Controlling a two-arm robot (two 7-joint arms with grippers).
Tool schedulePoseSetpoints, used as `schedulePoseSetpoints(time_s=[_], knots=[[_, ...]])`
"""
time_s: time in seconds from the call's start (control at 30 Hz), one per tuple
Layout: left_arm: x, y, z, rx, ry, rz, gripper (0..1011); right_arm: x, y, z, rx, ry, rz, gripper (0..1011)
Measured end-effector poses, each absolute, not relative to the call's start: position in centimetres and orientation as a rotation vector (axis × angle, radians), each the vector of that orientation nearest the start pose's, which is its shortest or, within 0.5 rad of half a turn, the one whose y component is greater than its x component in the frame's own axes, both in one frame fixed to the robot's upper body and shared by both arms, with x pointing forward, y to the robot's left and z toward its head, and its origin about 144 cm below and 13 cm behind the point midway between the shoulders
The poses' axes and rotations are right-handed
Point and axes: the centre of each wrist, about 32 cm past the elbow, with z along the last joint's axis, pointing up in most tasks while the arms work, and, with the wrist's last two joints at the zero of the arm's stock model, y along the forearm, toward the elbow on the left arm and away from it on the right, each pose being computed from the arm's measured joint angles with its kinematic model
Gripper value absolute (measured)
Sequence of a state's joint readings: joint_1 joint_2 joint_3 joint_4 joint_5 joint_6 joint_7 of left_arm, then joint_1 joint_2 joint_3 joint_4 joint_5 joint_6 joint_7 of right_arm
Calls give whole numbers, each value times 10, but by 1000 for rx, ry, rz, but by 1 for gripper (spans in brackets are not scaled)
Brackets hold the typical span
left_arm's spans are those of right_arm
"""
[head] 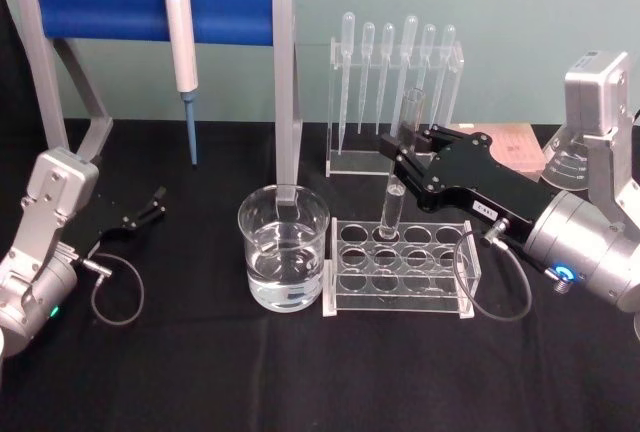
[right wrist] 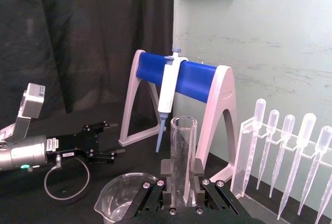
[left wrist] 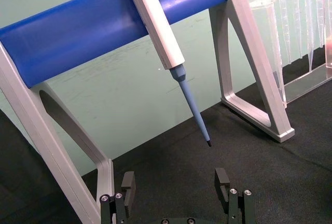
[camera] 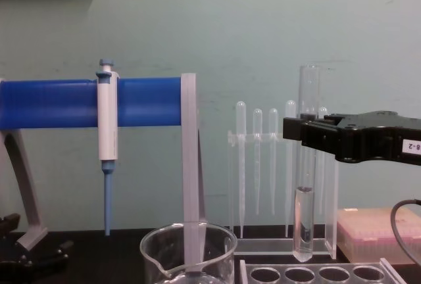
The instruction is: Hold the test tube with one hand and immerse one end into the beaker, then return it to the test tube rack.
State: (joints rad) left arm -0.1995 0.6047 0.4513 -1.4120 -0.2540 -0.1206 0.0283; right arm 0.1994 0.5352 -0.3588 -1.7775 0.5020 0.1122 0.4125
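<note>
Bright, even light, faint shadows, small glints on the beaker

The beaker is clear, glossy glass, and so is the tube just beside it, which stands over a rack of clear, smooth plastic with shiny edges. Under the beaker lies a black cloth, matt and finely rough (it swallows the light). The stand behind the beaker has a glossy blue plastic bar on matt grey legs. The pipettes farther behind the beaker look like frosted, milky plastic, and the right gripper near it is matt black on a smooth silver metal wrist with a dull sheen.
</note>
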Motion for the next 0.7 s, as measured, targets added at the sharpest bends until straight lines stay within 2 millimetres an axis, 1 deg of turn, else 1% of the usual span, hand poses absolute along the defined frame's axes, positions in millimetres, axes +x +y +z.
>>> schedulePoseSetpoints(time_s=[0.7], knots=[[489,310,1140,304,-285,1248,1000,480,-249,1247,-3,-107,-750,227]])
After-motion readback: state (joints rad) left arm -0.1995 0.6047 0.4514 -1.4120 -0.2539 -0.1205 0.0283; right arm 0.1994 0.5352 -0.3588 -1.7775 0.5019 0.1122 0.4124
